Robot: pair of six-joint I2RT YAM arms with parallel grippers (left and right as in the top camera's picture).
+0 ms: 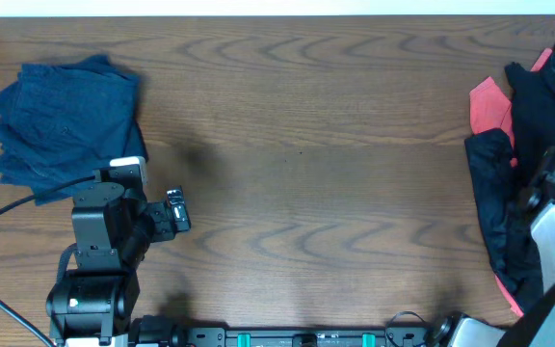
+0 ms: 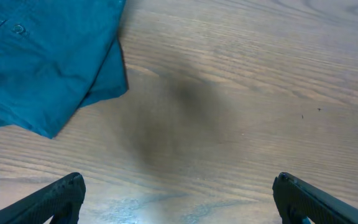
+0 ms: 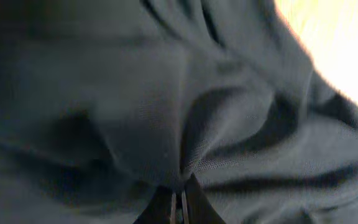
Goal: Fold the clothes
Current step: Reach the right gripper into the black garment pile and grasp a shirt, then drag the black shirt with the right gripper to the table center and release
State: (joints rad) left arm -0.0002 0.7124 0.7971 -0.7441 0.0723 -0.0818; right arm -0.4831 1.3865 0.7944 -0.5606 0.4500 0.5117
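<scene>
- A blue garment [image 1: 66,116] lay folded in a loose stack at the far left of the bench [image 1: 335,145], near the back edge. In the left wrist view one corner of it [image 2: 42,62] reached across the wood.
- The left end effector [image 1: 176,214] hung just in front of and to the right of that stack, above the bench. Its jaws were spread wide and empty. The left wrist view [image 2: 178,196] showed only wood grain and a soft shadow between the two dark fingertips.
- A coral-red piece [image 1: 490,104] lay at the far right, mostly covered, with one flap showing on the left side of the heap.
- The black clothes [image 1: 547,106] lay in a rumpled heap along the right edge of the bench, running from the back toward the front.
- The right end effector [image 1: 540,188] was down on that heap, jaws pinched tight on a fold of black cloth. In the right wrist view [image 3: 179,202] the fingertips met at the bottom of the frame, and creases in the cloth ran toward them.
- A bright patch of bench showed at the top right of that view.
</scene>
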